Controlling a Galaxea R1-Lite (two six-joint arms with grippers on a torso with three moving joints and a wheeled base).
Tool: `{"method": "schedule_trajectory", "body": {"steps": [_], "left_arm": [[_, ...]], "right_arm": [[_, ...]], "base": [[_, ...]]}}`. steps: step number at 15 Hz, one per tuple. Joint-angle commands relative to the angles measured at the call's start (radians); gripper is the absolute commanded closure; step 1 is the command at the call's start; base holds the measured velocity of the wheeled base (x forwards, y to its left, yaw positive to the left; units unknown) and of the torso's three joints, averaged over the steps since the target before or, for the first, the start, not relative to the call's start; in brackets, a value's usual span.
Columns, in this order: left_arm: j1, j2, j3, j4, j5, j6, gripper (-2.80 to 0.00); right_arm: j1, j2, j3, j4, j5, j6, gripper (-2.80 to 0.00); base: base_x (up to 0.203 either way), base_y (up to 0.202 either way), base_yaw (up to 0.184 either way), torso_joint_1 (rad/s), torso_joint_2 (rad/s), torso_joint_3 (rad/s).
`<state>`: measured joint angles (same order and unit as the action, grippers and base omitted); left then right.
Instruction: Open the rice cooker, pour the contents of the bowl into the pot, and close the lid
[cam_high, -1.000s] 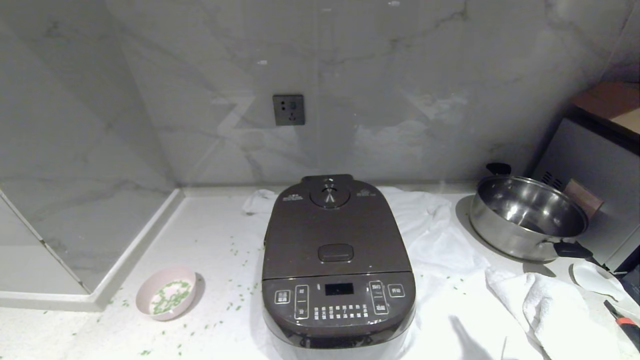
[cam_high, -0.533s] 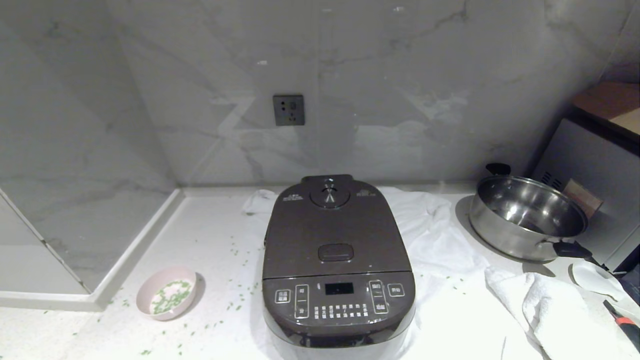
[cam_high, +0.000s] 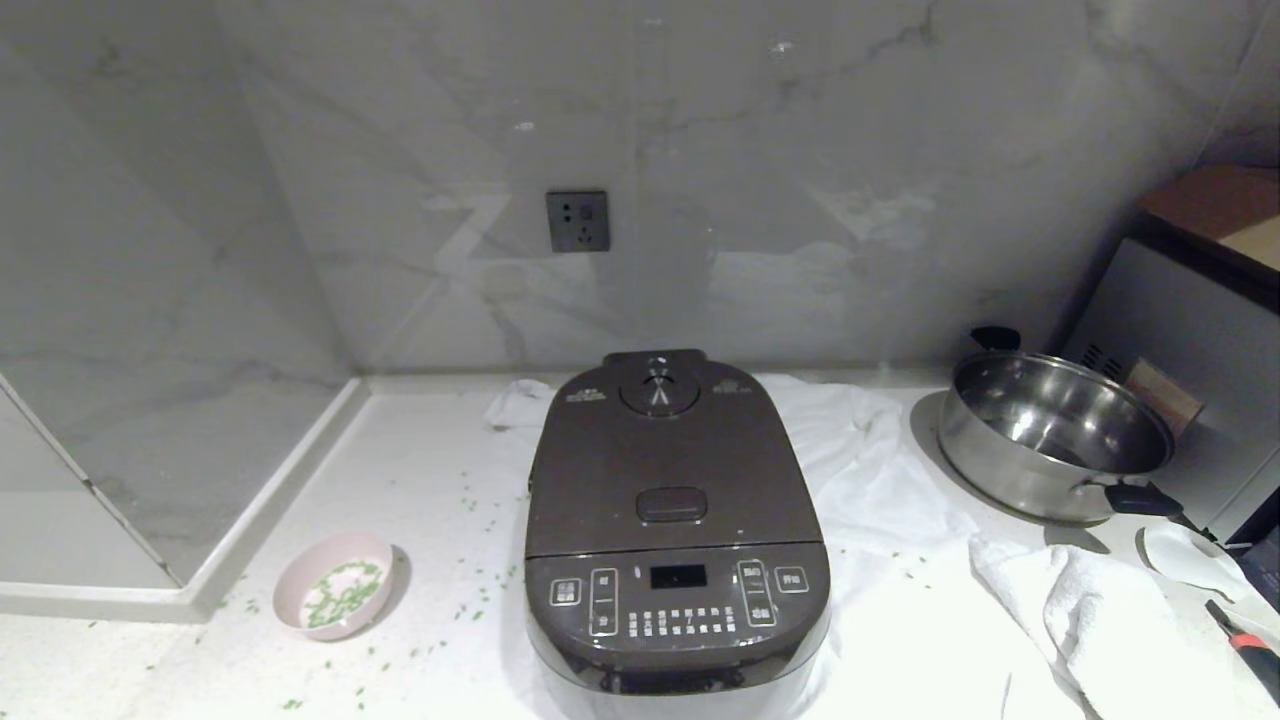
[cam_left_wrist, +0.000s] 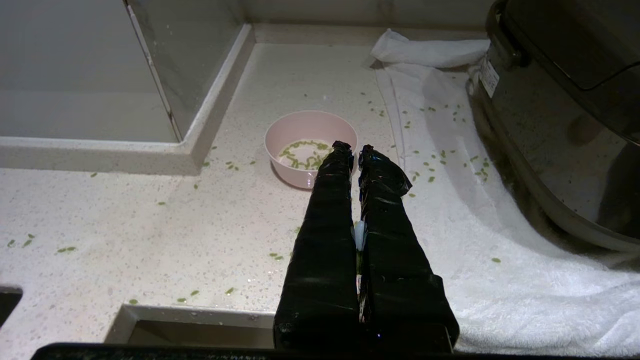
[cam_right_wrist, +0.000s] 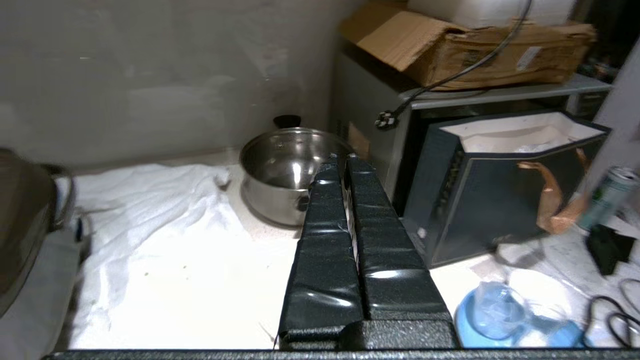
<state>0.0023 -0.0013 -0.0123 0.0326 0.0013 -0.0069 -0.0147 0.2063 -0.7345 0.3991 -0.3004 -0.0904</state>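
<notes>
The dark brown-grey rice cooker (cam_high: 676, 530) stands mid-counter on a white towel (cam_high: 880, 480), its lid (cam_high: 672, 460) down, so the pot is hidden. To its left sits the pale pink bowl (cam_high: 335, 597) with the green contents (cam_high: 340, 592) inside. Neither arm shows in the head view. In the left wrist view my left gripper (cam_left_wrist: 354, 148) is shut and empty, its tips just in front of the bowl (cam_left_wrist: 287, 172), with the cooker's side (cam_left_wrist: 550, 125) beside it. My right gripper (cam_right_wrist: 344, 159) is shut and empty, pointing toward the steel pan (cam_right_wrist: 275, 175).
Green grains lie scattered on the counter around the bowl. A shiny steel pan (cam_high: 1050, 440) stands at the right by a grey cabinet (cam_high: 1190, 330). A crumpled towel (cam_high: 1100, 620) lies front right. A raised ledge (cam_high: 250, 530) borders the left. A dark box (cam_right_wrist: 500, 200) and blue container (cam_right_wrist: 505, 315) sit further right.
A dark shadow on the towel at the cooker's front right has gone. The cooker, bowl and pan have not moved.
</notes>
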Motion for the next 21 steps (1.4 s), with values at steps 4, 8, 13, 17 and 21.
{"method": "schedule_trajectory", "body": {"steps": [4, 8, 13, 17, 21], "left_arm": [[0.001, 0.001, 0.000, 0.000, 0.000, -0.001, 0.00], [0.001, 0.001, 0.000, 0.000, 0.000, -0.001, 0.00], [0.001, 0.001, 0.000, 0.000, 0.000, -0.001, 0.00], [0.001, 0.001, 0.000, 0.000, 0.000, -0.001, 0.00], [0.001, 0.001, 0.000, 0.000, 0.000, -0.001, 0.00]], "right_arm": [[0.011, -0.204, 0.241, -0.001, 0.144, -0.049, 0.00], [0.012, -0.206, 0.428, -0.013, 0.292, -0.037, 0.00], [0.013, -0.206, 0.743, -0.396, 0.353, -0.089, 0.00], [0.013, -0.206, 0.736, -0.395, 0.356, -0.029, 0.00], [0.013, -0.205, 0.736, -0.396, 0.354, -0.032, 0.00]], "base": [[0.000, 0.000, 0.000, 0.000, 0.00, 0.000], [0.000, 0.000, 0.000, 0.000, 0.00, 0.000], [0.000, 0.000, 0.000, 0.000, 0.00, 0.000], [0.000, 0.000, 0.000, 0.000, 0.00, 0.000], [0.000, 0.000, 0.000, 0.000, 0.00, 0.000]]}}
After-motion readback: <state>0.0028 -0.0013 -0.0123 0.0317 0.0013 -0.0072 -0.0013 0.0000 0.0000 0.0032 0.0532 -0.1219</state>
